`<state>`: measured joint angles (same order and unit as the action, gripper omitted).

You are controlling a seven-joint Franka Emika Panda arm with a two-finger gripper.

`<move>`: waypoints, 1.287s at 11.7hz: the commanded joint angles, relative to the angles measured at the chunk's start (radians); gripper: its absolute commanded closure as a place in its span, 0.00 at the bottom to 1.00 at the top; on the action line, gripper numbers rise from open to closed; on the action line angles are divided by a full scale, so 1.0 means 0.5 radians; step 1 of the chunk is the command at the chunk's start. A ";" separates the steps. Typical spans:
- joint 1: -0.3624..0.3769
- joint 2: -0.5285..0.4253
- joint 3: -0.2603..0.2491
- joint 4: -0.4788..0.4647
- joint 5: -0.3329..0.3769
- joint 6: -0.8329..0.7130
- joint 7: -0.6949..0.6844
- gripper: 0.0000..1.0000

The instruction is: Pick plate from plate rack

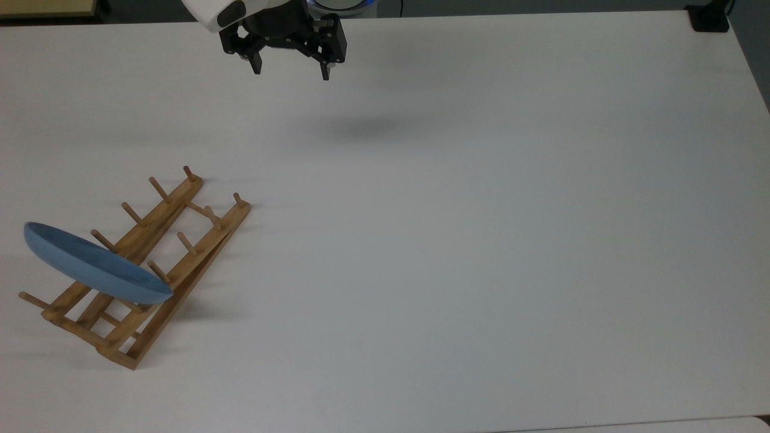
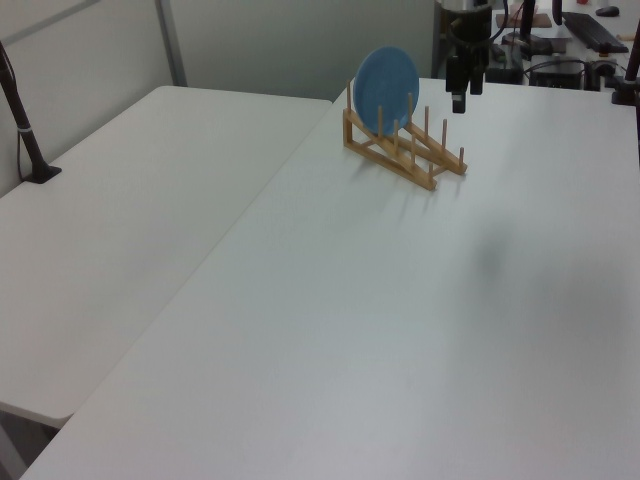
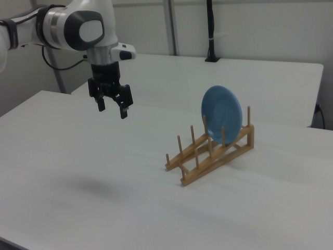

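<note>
Blue plate (image 3: 222,113) upright, in wooden plate rack (image 3: 213,151)

The white arm (image 3: 73,26) reaches in from the right view's left, its last joint bending so the wrist points straight down. The black end effector (image 3: 112,109) hangs in the air, well above the tabletop (image 3: 78,172), with nothing between its fingers. The two fingers (image 1: 257,62) point downward and stand spread apart. In the top view, the end effector (image 1: 291,71) sits near the upper edge.
</note>
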<state>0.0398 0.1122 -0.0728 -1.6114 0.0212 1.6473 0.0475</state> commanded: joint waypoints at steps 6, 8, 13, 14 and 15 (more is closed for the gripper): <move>0.019 -0.025 -0.017 -0.020 -0.015 0.019 0.003 0.00; 0.022 -0.031 -0.014 -0.020 -0.012 0.000 0.006 0.00; 0.022 -0.031 -0.014 -0.017 -0.006 0.010 0.009 0.00; 0.016 -0.019 -0.014 -0.017 -0.033 0.031 -0.006 0.00; 0.010 -0.004 -0.017 0.013 -0.036 0.058 -0.018 0.00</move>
<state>0.0404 0.1122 -0.0729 -1.6113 0.0212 1.6473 0.0475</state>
